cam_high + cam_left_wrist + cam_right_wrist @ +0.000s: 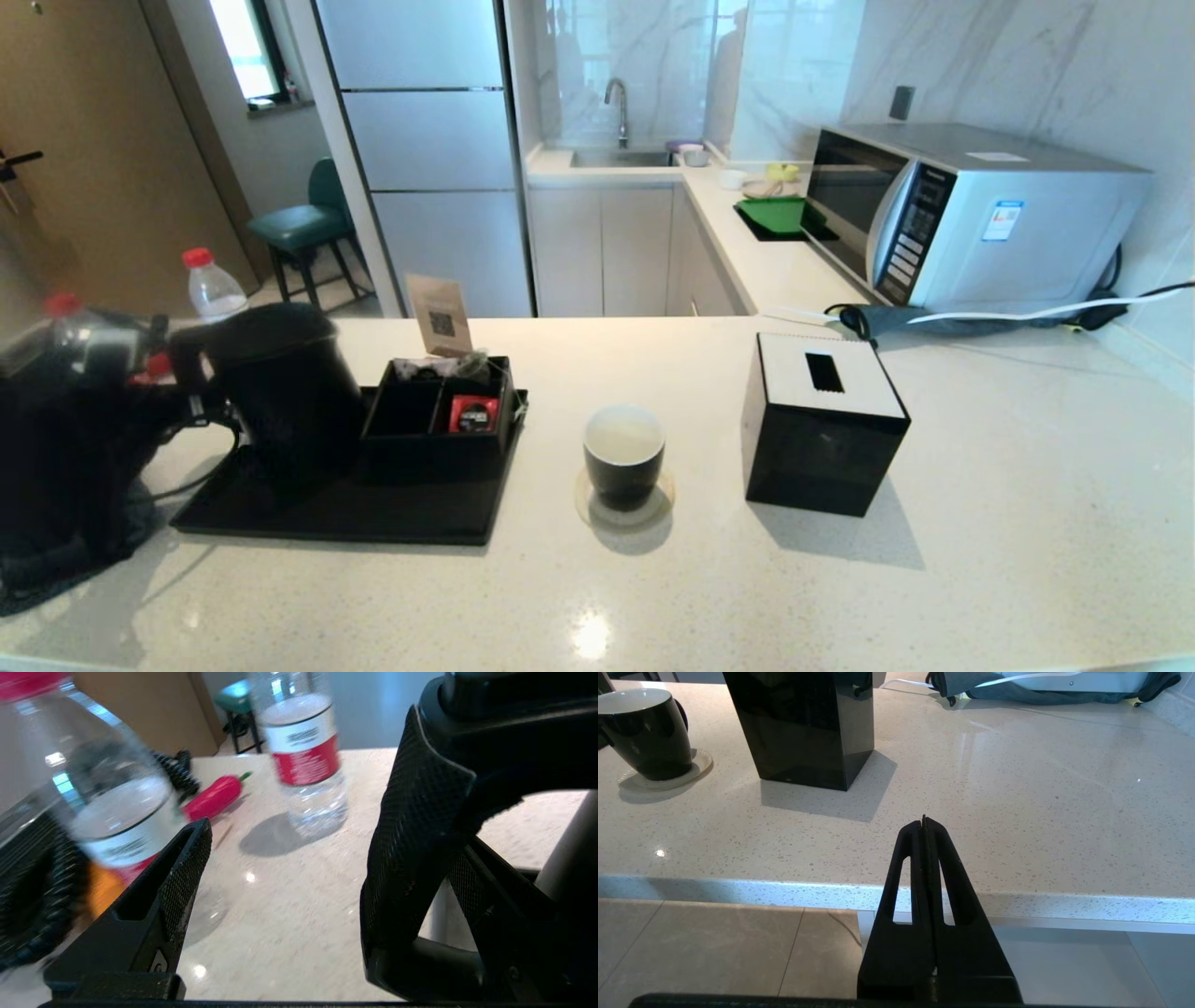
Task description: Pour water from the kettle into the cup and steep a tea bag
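Approach to the kettle (280, 392), standing at the black tray's (373, 518) left end near the worktop's left edge. Left gripper (280, 877), jaws wide apart and empty, flanks the handle; next it must close there. Cup (624, 455) waits mid-worktop. Right gripper (924, 826), closed, parked off the front edge.
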Controlling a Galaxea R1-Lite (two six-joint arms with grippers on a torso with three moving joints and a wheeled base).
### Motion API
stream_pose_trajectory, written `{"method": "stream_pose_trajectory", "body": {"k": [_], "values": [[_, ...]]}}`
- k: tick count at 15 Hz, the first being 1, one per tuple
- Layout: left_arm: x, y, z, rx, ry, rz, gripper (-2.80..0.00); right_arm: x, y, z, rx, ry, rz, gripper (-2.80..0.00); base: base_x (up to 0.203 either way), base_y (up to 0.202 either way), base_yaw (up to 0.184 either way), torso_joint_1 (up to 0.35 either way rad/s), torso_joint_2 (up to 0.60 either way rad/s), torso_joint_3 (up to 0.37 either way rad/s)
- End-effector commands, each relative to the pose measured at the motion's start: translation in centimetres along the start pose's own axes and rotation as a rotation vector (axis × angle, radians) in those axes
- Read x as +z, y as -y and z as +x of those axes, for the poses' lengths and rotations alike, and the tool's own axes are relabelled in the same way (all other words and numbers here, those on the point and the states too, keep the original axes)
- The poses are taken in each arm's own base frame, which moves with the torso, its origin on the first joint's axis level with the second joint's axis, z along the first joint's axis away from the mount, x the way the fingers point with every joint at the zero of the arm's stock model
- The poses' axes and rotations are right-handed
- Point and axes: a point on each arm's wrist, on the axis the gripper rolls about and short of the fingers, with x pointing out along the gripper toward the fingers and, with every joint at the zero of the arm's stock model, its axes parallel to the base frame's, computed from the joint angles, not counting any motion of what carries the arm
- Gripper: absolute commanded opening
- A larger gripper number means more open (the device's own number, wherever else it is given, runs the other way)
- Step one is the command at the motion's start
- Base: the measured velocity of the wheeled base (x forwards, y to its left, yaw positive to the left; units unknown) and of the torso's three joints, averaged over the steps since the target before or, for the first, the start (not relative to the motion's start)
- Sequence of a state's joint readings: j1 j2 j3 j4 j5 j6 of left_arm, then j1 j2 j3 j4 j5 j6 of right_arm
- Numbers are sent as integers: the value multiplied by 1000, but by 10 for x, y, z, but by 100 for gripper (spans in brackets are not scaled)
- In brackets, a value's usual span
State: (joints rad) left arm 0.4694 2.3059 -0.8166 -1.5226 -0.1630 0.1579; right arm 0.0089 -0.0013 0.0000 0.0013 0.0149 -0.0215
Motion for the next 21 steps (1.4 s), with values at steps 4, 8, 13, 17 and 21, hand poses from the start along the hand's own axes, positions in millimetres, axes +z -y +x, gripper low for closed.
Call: {"method": "stream_pose_trajectory", "body": {"k": [4, 8, 13, 17, 21], "values": [[-10, 8, 14, -80, 54, 9, 0, 0, 0, 0, 1, -2, 0, -280, 0, 0, 0, 0, 0, 0], [-11, 7, 13, -107, 55, 9, 0, 0, 0, 0, 1, -2, 0, -280, 0, 0, 0, 0, 0, 0], [-10, -4, 11, -239, 83, 14, 0, 0, 0, 0, 1, -2, 0, -280, 0, 0, 0, 0, 0, 0], [0, -7, 19, -266, 136, 8, 0, 0, 0, 0, 1, 0, -1, -280, 0, 0, 0, 0, 0, 0], [0, -6, 28, -288, 163, -2, 0, 0, 0, 0, 1, -2, -1, -280, 0, 0, 0, 0, 0, 0]]}}
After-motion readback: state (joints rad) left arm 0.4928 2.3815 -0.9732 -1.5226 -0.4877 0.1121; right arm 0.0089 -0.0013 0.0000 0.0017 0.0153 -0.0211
